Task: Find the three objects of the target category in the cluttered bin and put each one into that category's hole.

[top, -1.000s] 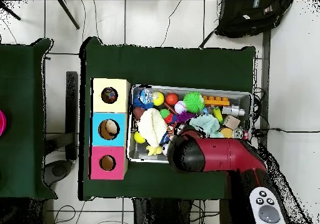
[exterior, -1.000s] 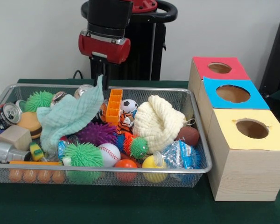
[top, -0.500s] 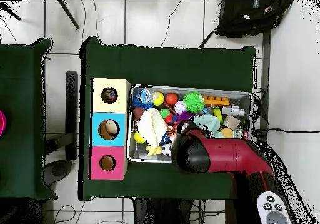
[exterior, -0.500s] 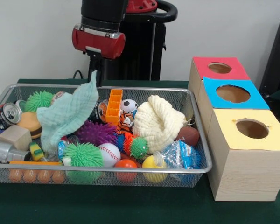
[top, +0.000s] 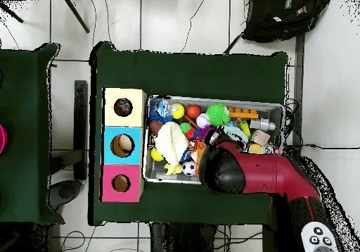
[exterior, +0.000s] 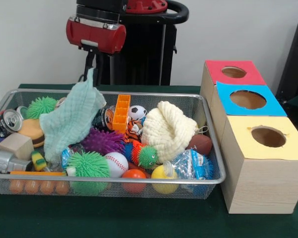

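green table under bin, boxes

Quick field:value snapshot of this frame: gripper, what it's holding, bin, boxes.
gripper: shut on the mint cloth, above the bin's far side
mint cloth: one corner pinched and lifted, the rest draped over toys in the bin
wire bin: cluttered; cream cloth, baseball, soccer ball, spiky balls visible
boxes: red-top box, blue-top box, yellow-top box, one round hole each
status: cloth not yet clear of the bin
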Controlling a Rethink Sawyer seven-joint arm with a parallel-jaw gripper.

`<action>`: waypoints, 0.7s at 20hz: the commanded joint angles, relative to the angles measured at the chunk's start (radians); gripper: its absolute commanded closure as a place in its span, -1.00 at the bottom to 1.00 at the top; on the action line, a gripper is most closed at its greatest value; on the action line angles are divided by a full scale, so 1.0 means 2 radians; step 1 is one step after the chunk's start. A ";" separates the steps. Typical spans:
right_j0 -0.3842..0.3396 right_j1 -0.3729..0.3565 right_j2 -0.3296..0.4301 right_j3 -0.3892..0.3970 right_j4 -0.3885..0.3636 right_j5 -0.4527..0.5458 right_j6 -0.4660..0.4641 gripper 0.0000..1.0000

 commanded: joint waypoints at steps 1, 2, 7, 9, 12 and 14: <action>-0.022 -0.004 0.060 -0.019 0.022 0.062 -0.057 1.00; -0.024 -0.008 0.063 -0.017 0.025 0.067 -0.058 1.00; -0.032 -0.021 0.075 -0.010 0.035 0.077 -0.060 1.00; -0.035 -0.031 0.078 -0.006 0.040 0.086 -0.060 1.00; -0.042 -0.050 0.082 0.003 0.052 0.102 -0.066 1.00; -0.049 -0.066 0.087 0.013 0.063 0.113 -0.072 1.00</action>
